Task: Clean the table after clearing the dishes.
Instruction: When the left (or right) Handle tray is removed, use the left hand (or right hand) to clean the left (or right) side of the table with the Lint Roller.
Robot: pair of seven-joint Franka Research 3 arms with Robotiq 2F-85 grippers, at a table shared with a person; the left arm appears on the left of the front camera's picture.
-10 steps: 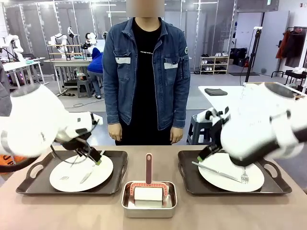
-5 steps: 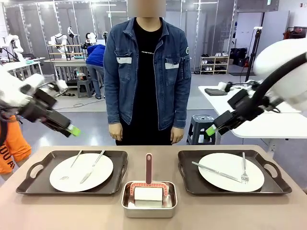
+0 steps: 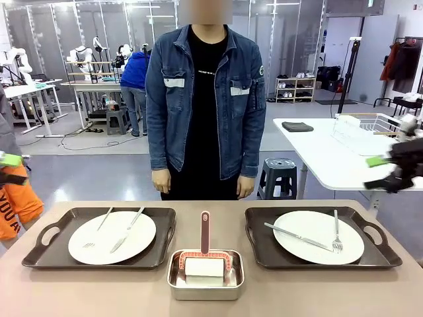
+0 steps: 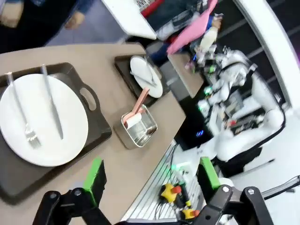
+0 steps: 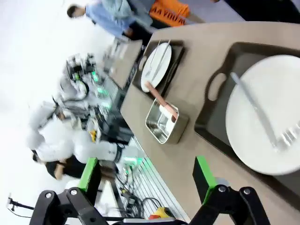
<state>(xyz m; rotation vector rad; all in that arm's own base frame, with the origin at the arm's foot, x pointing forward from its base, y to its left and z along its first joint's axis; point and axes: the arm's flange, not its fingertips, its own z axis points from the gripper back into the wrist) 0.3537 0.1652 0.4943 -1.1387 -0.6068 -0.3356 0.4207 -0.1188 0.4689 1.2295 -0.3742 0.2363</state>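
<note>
Plates lie on the table (image 3: 297, 294), each carrying a fork and knife: the left plate (image 3: 132, 244) on the left tray (image 3: 162, 252), the right plate (image 3: 304, 226) on the right tray (image 3: 261, 257). Between the trays, at the near edge, a steel pan (image 3: 173, 281) holds a pink-handled brush (image 3: 205, 228). A person (image 3: 201, 99) stands at the far side. The left gripper (image 4: 151, 173) hangs above the left end, its fingers wide apart and empty. The right gripper (image 5: 146, 173) hangs above the right end, fingers also apart, holding nothing.

Two white dishes (image 3: 114, 249) on beige table (image 3: 297, 290)
</note>
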